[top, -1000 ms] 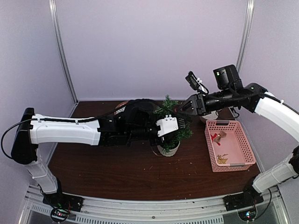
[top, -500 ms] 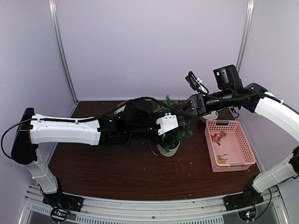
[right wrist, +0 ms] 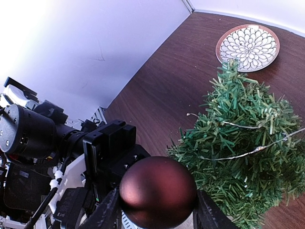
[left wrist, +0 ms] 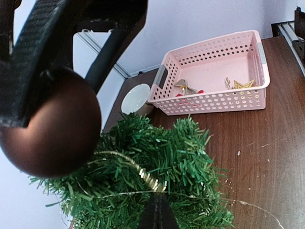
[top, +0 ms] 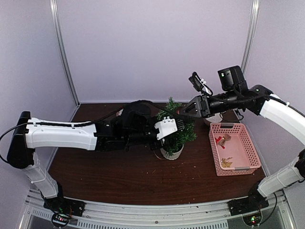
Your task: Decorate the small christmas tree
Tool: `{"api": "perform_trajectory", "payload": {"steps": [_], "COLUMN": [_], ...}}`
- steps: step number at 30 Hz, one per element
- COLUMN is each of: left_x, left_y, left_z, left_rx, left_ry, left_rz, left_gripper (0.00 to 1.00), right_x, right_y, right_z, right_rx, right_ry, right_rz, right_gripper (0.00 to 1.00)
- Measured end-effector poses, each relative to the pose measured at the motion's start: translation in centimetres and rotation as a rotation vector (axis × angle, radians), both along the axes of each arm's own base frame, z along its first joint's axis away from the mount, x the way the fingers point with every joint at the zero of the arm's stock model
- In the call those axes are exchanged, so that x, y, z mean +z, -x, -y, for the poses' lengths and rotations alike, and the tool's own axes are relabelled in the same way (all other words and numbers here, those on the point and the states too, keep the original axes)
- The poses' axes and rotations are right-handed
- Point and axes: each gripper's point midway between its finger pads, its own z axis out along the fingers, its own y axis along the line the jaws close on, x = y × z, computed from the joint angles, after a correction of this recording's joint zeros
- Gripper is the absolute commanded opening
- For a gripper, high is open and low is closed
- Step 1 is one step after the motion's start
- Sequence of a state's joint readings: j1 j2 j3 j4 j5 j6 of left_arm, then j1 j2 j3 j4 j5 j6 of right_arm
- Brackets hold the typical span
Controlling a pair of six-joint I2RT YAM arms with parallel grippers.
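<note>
Maroon bauble (right wrist: pixel 157 191) in right gripper (right wrist: pixel 157 213) — beside small christmas tree (right wrist: pixel 248 143).

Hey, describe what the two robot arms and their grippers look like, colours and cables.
The left arm and right arm have white tubular links and black joints. A black cable loops off the left shoulder. The left gripper has a white block behind black fingers; the right gripper is black, with a black camera box above.
</note>
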State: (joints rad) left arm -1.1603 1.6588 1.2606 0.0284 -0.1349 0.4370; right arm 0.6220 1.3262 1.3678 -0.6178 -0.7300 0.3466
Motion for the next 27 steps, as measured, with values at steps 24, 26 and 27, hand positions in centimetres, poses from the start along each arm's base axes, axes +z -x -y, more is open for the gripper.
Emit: {"api": "perform_trajectory", "payload": {"steps": [24, 26, 27], "left_x": [1.0, 1.1, 1.1], "left_y": [0.6, 0.5, 0.4], "left_z": [0.6, 0.8, 0.8], "left_rx": [0.009, 0.012, 0.016], "left_ry": [0.096, 0.1, 0.103], "left_rz": [-0.125, -0.127, -0.128], "left_gripper": [0.37, 0.35, 0.34], "right_x": [1.0, 1.0, 1.1], "right_y": [0.5, 0.6, 0.6], "right_z": [-0.8, -0.8, -0.8], "right_rx": [0.052, 0.056, 0.057], "right_ry": [-0.053, -0.055, -0.056], "right_rz": [0.019, 0.02, 0.02], "right_gripper": [0.28, 0.28, 0.28]}}
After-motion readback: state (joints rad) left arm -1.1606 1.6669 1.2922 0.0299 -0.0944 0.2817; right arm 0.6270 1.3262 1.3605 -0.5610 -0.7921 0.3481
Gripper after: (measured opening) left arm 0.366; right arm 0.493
